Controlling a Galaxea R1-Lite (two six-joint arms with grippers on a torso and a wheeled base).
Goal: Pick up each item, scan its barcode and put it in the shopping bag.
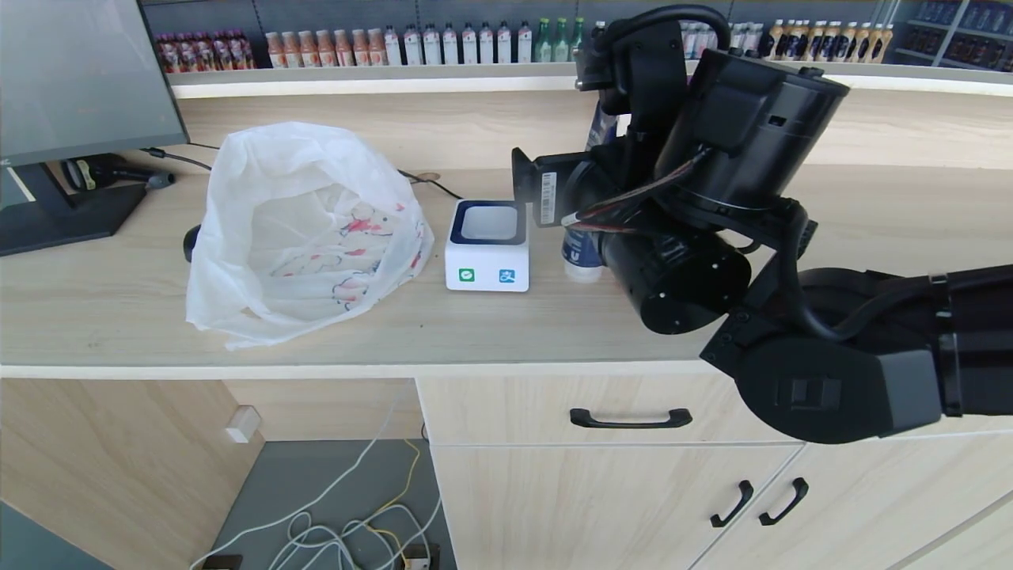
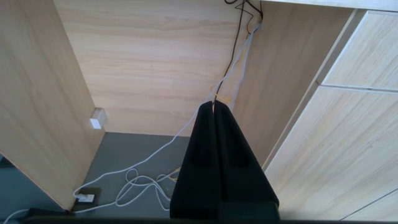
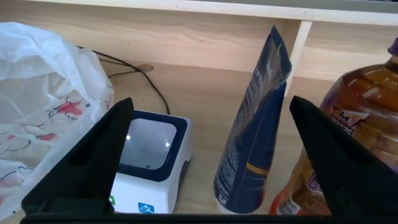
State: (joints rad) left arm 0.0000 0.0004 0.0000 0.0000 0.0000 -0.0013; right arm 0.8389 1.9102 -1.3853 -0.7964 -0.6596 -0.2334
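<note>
The right arm hid much of the counter behind it. The shopping bag lay open there, its red print unclear. Just beside it stood the white scanner, two small icons on its front. The right gripper hung with fingers spread wide; beyond them a blue pouch stood upright, print unreadable, beside a cut-off brown bottle. The left gripper had its fingers pressed together.

1 shopping bag, 1 barcode scanner, 1 blue pouch, 1 brown bottle, 1 monitor
</note>
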